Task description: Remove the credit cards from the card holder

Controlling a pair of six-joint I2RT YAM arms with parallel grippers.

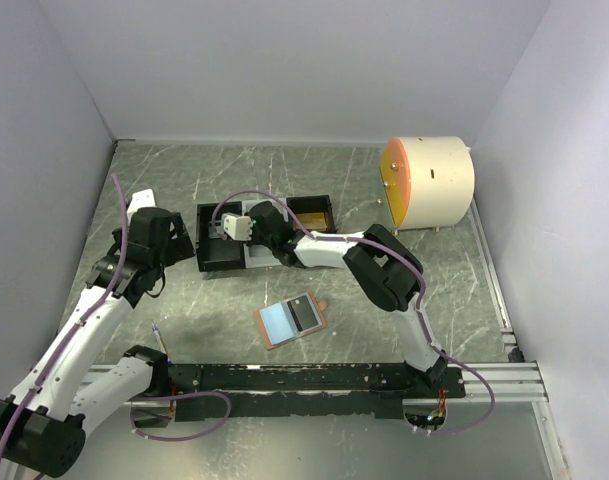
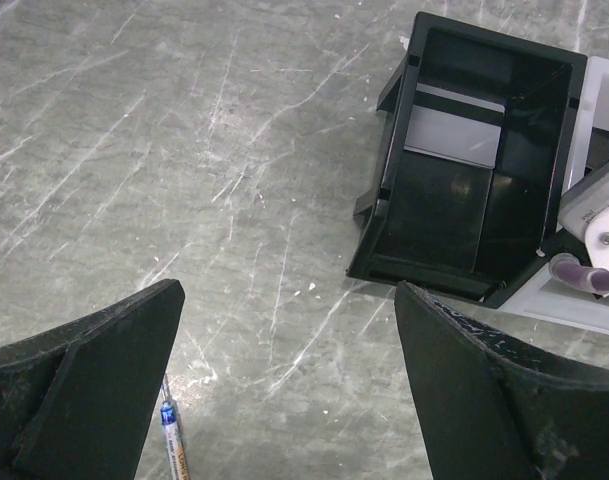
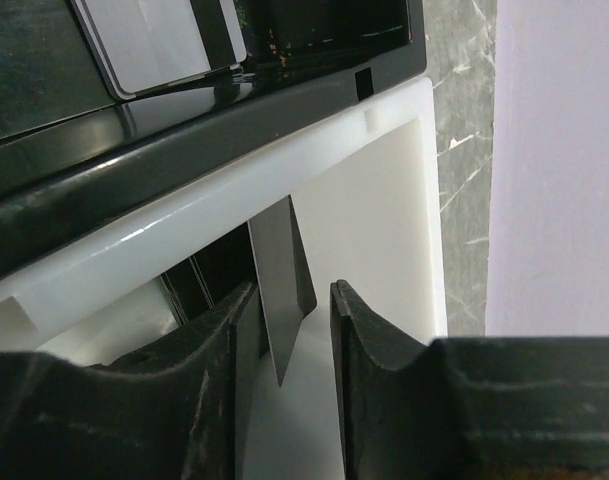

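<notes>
**Step in hand (judged):** a dark grey thin rectangular credit card (image 3: 279,265) is being set down in the white compartment of the black-and-grey three-compartment plastic tray (image 1: 214,266).
- The card stands on edge and tilted, with its lower corner low over the white floor. Whether it touches the floor cannot be told.
- The jaws are best widened further before any lift, and the wrist drawn straight up, so that the card is not dragged out along a finger.
- The card is expected to topple flat, so room should be left for that.
- A pale grey flat credit card (image 3: 154,40) is seen lying in the black compartment next to the white one.

**Card holder:** the small salmon-pink folding card holder (image 1: 277,320) lies open on the table in front of the tray, a little to its right and apart from it. A dark rectangle on its right panel is taken to be a card not yet removed, so a return there is judged necessary.

**Left gripper** (image 2: 289,290): held over bare table to the left of the tray and not touching it. The jaws are spread wide, and nothing is held or touched.

**Right gripper** (image 3: 294,290): positioned over the tray's white compartment. The jaws are a little apart, more than the card's thickness.
- The dark card hangs between them, close against the finger on the left of the wrist view, with a clear gap to the other finger.
- The card is not clamped. Contact with the nearer finger cannot be ruled out.
</notes>
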